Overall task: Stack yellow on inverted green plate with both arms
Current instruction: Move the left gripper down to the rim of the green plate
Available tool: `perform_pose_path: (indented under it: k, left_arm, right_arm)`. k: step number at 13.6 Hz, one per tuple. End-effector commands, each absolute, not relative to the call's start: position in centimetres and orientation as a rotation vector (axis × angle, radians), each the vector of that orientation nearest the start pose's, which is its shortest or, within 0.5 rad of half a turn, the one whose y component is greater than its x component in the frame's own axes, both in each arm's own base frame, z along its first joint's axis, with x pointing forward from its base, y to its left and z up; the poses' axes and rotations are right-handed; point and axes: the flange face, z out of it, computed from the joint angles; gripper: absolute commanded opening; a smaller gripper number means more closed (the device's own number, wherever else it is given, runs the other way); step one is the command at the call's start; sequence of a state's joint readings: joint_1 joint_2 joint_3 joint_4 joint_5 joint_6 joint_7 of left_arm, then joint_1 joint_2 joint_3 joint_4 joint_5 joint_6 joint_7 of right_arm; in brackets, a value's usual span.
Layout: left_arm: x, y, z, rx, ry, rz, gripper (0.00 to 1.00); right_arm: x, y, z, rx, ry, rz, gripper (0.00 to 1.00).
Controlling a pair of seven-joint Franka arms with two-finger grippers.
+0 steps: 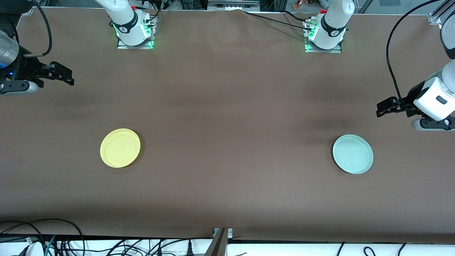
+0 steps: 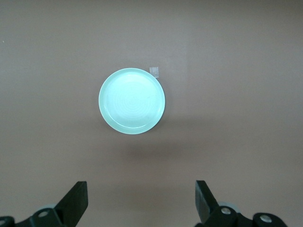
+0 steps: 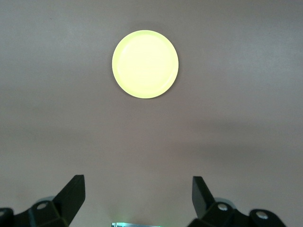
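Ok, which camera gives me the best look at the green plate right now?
The left wrist view: the green plate sits near centre, seen from straight above, rim up, whole outline clear. The front view shows it smaller, toward the left arm's end. The right wrist view misses it.

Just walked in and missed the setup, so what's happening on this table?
Nothing is being handled yet. The yellow plate lies toward the right arm's end of the table, the green plate toward the left arm's end, both right side up and far apart. The left gripper hangs open above the table near the green plate; the right gripper hangs open at its own end, empty.
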State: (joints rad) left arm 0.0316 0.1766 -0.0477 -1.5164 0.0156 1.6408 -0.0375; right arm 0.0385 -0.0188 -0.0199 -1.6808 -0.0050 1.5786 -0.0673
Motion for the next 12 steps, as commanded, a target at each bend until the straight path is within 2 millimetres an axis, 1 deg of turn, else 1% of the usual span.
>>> perform_pose_path:
  k: [1,3,4,5,6,7,11,12]
  left_arm:
    - [60.3,-0.1,55.6,-3.16,-0.029,0.087,1.0]
    - [60.5,-0.1,55.6,-3.157,-0.031,0.085,1.0]
    - [60.7,0.3,55.4,-3.147,-0.027,0.082,1.0]
    - [60.8,0.8,54.8,-3.148,-0.037,0.099,1.0]
    - [61.3,2.5,53.3,-3.153,-0.081,0.132,1.0]
    - [61.9,3.8,51.9,-3.156,-0.112,0.144,1.0]
    - [63.7,6.3,46.7,-3.16,-0.171,0.178,1.0]
    - [64.1,7.3,45.2,-3.165,-0.161,0.191,1.0]
  right_arm:
    - [54.4,1.0,59.0,-3.13,-0.115,0.137,1.0]
    - [54.5,1.1,59.0,-3.13,-0.12,0.134,1.0]
    - [54.5,1.1,59.0,-3.132,-0.118,0.135,1.0]
    - [54.5,1.1,59.1,-3.13,-0.12,0.132,1.0]
    - [54.5,1.1,59.0,-3.13,-0.12,0.134,1.0]
    - [54.5,1.1,59.0,-3.13,-0.118,0.134,1.0]
    - [54.4,1.1,59.0,-3.13,-0.118,0.137,1.0]
    - [54.5,1.0,59.0,-3.13,-0.117,0.134,1.0]
